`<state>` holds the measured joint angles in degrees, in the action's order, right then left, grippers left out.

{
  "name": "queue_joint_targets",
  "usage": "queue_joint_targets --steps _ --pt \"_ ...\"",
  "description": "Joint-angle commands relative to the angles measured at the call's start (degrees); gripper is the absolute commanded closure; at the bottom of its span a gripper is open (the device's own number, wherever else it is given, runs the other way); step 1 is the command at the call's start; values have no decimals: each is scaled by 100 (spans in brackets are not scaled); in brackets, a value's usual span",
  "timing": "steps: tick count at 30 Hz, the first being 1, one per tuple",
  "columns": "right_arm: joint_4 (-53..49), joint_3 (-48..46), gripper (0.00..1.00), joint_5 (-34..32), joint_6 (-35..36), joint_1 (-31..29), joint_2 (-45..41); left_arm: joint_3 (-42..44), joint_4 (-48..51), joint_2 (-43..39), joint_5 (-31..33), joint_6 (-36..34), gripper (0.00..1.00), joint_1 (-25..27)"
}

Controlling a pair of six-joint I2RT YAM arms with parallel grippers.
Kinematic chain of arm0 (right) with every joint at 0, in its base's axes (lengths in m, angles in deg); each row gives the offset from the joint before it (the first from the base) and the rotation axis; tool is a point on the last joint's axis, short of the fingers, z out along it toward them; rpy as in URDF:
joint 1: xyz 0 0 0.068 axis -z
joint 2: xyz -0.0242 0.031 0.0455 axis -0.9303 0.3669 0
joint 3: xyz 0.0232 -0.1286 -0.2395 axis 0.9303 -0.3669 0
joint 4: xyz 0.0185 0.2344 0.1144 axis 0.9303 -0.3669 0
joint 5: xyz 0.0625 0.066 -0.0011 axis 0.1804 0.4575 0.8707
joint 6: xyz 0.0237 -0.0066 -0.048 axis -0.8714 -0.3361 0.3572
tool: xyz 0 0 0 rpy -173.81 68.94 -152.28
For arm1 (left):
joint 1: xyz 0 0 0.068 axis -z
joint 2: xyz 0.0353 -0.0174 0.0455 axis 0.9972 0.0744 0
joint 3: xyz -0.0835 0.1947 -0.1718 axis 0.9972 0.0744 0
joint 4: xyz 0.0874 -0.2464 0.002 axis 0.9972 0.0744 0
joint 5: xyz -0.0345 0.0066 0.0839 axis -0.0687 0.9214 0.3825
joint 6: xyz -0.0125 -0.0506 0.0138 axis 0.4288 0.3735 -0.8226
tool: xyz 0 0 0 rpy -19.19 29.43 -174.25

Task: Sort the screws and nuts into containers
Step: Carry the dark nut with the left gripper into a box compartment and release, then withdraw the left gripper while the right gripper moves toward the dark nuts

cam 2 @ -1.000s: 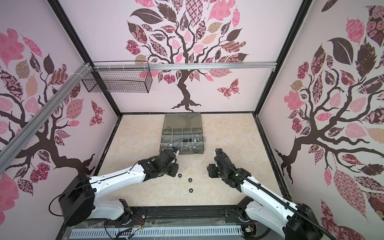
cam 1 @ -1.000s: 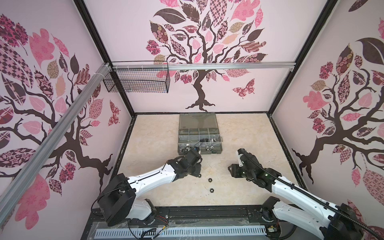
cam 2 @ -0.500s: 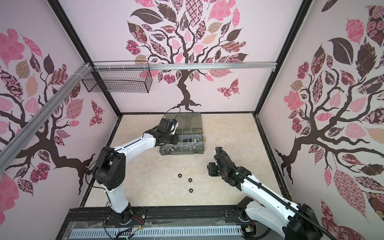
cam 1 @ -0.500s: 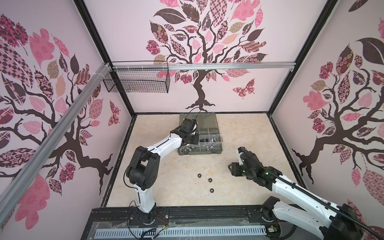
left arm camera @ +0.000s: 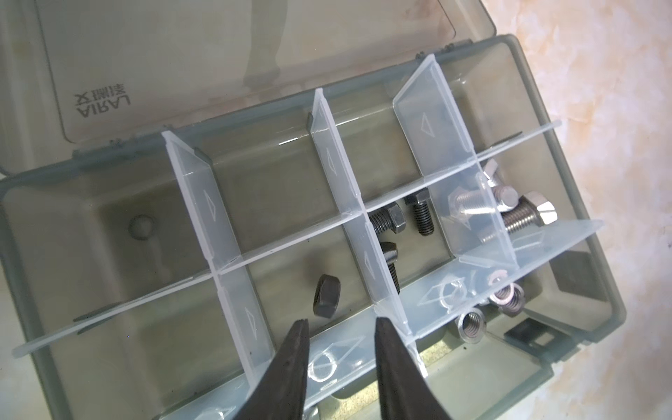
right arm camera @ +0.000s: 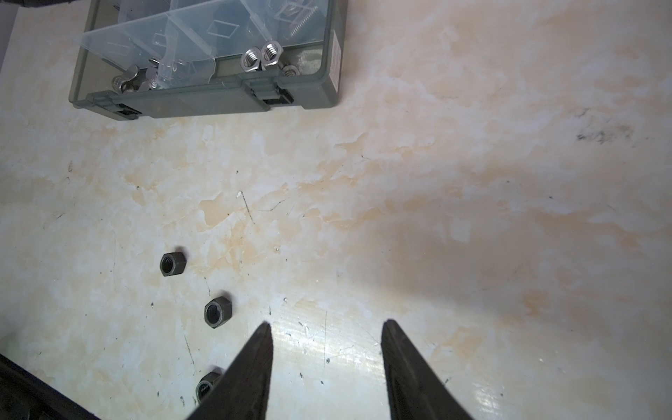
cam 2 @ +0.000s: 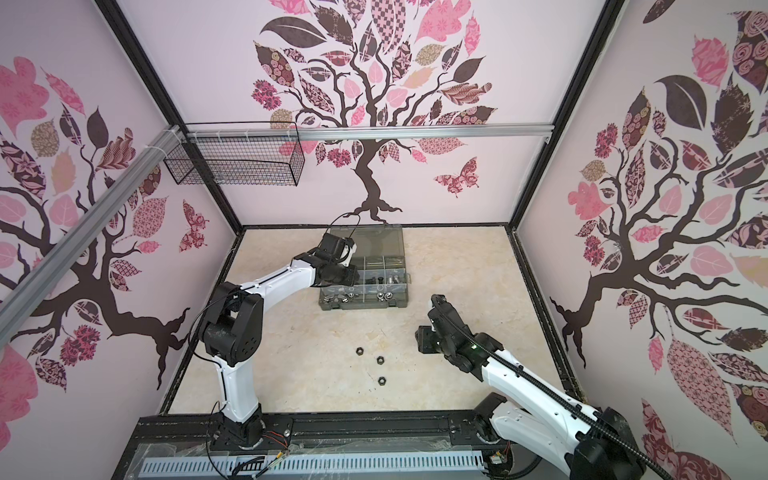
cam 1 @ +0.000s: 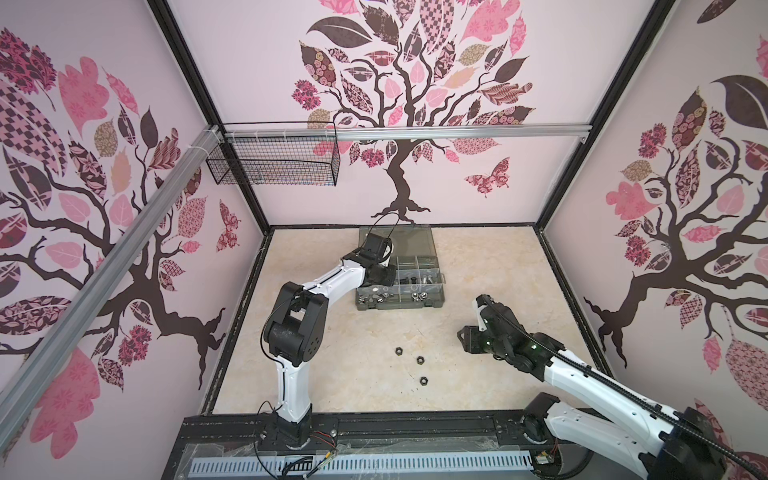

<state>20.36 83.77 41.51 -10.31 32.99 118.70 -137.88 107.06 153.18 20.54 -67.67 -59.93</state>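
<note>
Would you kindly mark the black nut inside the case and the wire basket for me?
Black nut (left arm camera: 326, 296): left wrist view, on its side face.
Wire basket (cam 1: 274, 166): in a top view, on its front mesh.

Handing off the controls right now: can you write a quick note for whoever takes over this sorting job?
Left gripper: open, empty, over the organiser case; a black hex nut lies in the compartment beneath it.
Right gripper: open, empty, above the table near three loose black hex nuts.
Done: black bolts, silver bolts and silver hex nuts sit in separate compartments.
Left: those three nuts on the table.
</note>
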Motion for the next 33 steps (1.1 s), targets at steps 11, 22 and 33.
queue_joint_targets --steps 11,22,33 --pt "-71 254 48 9 153 25 126 1718 -531 -1918 -488 400 63 -9" --pt "291 554 50 394 412 -45 1189 4611 -742 -5010 -477 1309 62 4" --pt "-15 1096 51 280 672 -799 2058 5509 -318 -6341 -365 1790 62 28"
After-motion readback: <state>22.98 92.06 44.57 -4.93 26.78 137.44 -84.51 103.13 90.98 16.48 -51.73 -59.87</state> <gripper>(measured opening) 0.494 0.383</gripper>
